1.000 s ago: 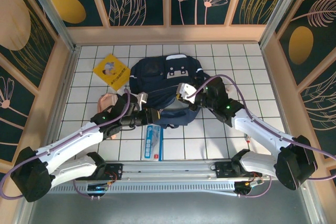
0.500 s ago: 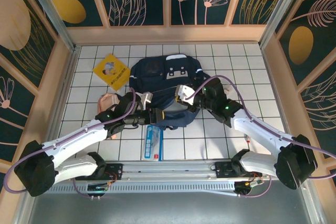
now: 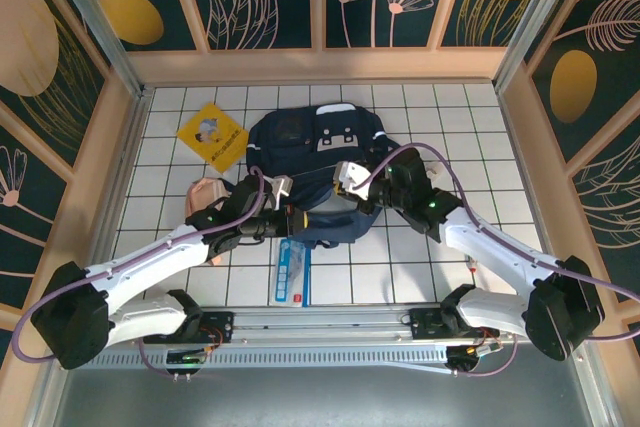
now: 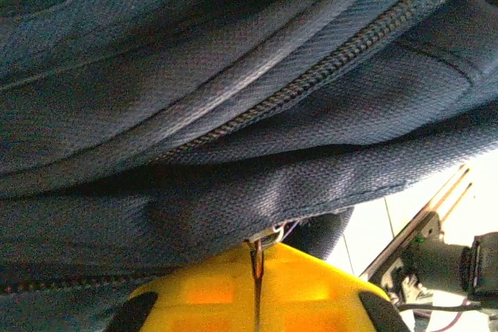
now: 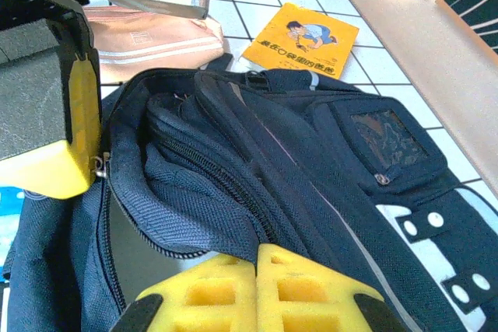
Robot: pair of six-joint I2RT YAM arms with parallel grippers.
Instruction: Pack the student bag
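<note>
Left gripper (image 4: 257, 270) pinches the zip pull (image 4: 264, 237), right gripper (image 5: 257, 258) clamps the bag (image 5: 311, 161); tugging could slip the thin pull free.

Overhead view plus two close wrist views on student bag (image 3: 300, 142)

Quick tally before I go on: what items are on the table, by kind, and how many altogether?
Navy backpack: 1
Yellow booklet: 1
Pink pouch: 1
Blue-and-white packet: 1
Pale item behind the right gripper: 1
Total: 5
</note>
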